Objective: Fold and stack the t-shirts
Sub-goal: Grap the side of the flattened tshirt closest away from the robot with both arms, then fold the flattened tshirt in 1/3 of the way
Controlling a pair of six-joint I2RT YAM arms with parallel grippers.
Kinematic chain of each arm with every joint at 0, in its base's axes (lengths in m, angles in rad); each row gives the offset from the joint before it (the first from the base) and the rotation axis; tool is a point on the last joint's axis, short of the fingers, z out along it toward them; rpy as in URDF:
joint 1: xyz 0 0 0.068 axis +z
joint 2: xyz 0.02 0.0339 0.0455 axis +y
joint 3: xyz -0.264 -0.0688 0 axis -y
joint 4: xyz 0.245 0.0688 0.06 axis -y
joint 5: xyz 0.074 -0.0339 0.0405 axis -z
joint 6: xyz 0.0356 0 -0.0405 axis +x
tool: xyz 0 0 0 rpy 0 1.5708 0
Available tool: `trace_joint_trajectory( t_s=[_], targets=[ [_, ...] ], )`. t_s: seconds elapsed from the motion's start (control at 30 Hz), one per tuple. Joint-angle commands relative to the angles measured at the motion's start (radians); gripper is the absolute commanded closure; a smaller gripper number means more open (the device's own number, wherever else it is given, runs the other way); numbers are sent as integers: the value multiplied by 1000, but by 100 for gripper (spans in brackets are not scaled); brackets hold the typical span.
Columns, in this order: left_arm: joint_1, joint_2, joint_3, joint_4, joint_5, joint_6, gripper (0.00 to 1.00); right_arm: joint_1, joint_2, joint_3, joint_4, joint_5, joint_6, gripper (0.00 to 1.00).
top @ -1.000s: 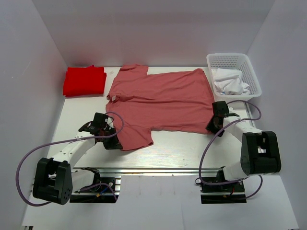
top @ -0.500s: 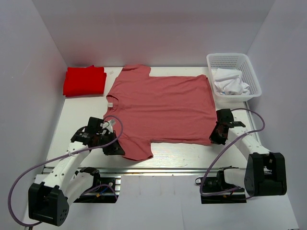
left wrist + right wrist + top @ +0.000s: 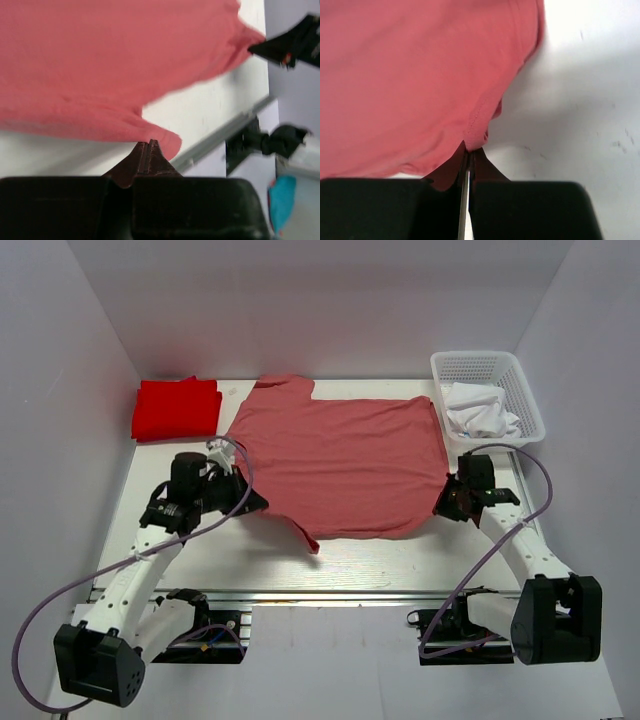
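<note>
pink t-shirt (image 3: 340, 465): you see it spread across mid counter (image 3: 380, 555) | red t-shirt (image 3: 177, 408): folded, far-left corner, apart from the pink one | your left end effector (image 3: 149, 146): clamped on pink t-shirt's near-left edge | your right end effector (image 3: 469, 152): clamped on its near-right hem corner | basket (image 3: 528, 400): far right, white cloth inside

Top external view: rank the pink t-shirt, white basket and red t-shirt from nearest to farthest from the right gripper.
1. Pink t-shirt: gripped at its right edge by the right gripper.
2. White basket: far right corner.
3. Red t-shirt: far left corner.
</note>
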Motion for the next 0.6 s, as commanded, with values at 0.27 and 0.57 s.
trace_joint_trajectory(
  t_s=[0.27, 0.57],
  targets=[
    [16, 323, 278, 171, -394, -48, 100, 2, 121, 199, 128, 39, -25, 100],
    [25, 498, 468, 181, -512, -16, 100, -3, 256, 334, 113, 78, -48, 100]
  ],
)
